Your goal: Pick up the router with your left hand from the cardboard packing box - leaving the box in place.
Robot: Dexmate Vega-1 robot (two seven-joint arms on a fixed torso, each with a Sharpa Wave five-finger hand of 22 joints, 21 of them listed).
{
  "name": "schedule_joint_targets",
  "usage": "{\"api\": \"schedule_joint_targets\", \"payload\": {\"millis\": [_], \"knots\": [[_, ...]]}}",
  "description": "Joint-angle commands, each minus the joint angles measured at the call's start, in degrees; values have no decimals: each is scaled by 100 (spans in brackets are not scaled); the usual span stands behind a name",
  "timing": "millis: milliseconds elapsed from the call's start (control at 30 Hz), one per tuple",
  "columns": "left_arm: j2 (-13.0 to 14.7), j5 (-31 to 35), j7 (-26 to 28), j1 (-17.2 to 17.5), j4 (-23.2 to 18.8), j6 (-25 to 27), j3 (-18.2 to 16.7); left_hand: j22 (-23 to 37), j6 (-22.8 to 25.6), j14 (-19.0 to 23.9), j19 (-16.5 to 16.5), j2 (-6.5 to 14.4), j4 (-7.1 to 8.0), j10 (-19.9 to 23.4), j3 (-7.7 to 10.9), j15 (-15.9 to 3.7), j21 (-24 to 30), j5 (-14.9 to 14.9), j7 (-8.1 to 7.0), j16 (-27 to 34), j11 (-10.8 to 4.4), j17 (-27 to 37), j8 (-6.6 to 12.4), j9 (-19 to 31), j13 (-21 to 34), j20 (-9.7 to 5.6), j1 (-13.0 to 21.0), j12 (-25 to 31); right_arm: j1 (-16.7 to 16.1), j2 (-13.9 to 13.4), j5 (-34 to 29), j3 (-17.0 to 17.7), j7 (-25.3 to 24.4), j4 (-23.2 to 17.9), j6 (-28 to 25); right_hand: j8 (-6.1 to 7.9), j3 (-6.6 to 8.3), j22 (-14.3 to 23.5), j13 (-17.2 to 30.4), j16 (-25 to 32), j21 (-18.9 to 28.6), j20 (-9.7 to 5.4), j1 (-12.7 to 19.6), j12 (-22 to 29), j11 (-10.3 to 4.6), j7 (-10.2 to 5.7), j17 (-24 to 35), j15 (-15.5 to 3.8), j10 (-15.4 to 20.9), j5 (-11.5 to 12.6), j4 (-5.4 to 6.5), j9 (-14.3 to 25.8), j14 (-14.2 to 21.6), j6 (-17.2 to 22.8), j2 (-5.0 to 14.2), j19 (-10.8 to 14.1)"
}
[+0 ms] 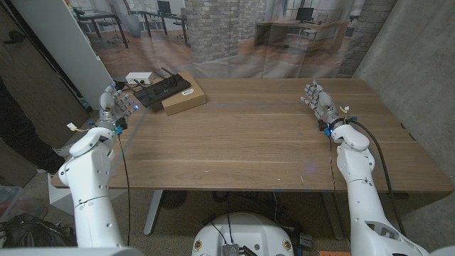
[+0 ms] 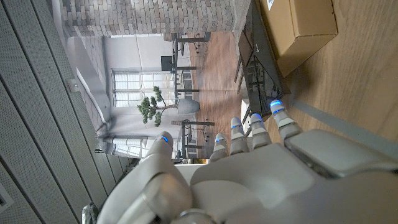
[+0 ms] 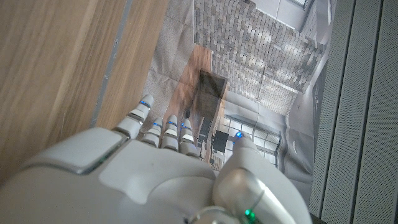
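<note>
1. Head view showed the black router [image 1: 164, 89] lying on the cardboard packing box [image 1: 186, 100] at the surface's [image 1: 249, 135] far left corner, its details too small to read.
2. Left robot hand [image 1: 118, 104] stood just beside the router, fingers apart, holding nothing.
3. Right robot hand [image 1: 320, 102] stood far off, likewise spread and empty.
4. Left wrist view cut off the box [image 2: 305, 28] at the frame edge.

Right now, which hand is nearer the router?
Left. The left hand stands just beside the router on its cardboard box; the right hand is across the table.
</note>
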Motion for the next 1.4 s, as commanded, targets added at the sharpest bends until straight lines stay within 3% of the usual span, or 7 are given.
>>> {"api": "schedule_joint_targets", "payload": {"millis": [33, 600, 1167, 1400], "knots": [[-76, -700, 85, -64, 217, 169, -284, 31, 7, 130, 55, 5, -53, 115, 12, 3, 18, -22, 31, 60, 10, 33, 27, 13, 15, 10, 42, 62, 97, -22, -45, -41, -75, -16, -49, 37, 11, 12, 15, 49, 45, 13, 2, 44, 5, 2, 11, 7, 55, 27, -15, 15, 38, 71, -11, 60], [-64, -1575, 38, -408, 1037, 165, -592, 46, 198, 506, 405, -21, -112, 416, 4, 37, 131, -31, 237, 138, 63, 42, 68, 17, 35, 12, 42, 148, 72, -46, -138, -57, -225, -176, -177, 35, 9, 11, 15, 46, 45, 13, -4, 43, 4, -9, 11, 8, 64, 27, -17, 16, 42, 80, -13, 65], [-173, -2583, 35, -577, 1629, 22, -827, 54, 417, 624, 637, -41, -169, 591, 6, 26, 203, -34, 265, 127, 149, 33, 110, 17, 38, 20, 67, 184, 130, -104, -200, -115, -266, -172, -267, 32, 10, 11, 15, 44, 42, 14, -6, 37, 12, -5, 11, 10, 62, 28, -18, 16, 44, 85, -12, 64], [-200, -3090, -224, -701, 2165, -106, -898, 68, 474, 717, 878, -35, -164, 668, -7, 63, 290, -41, 381, 124, 238, 26, 97, 17, 38, 26, 29, 190, 166, -133, -237, -162, -275, -191, -330, 31, 10, 11, 15, 43, 41, 14, -8, 37, 15, -4, 11, 12, 65, 28, -19, 16, 44, 85, -12, 63]]}}
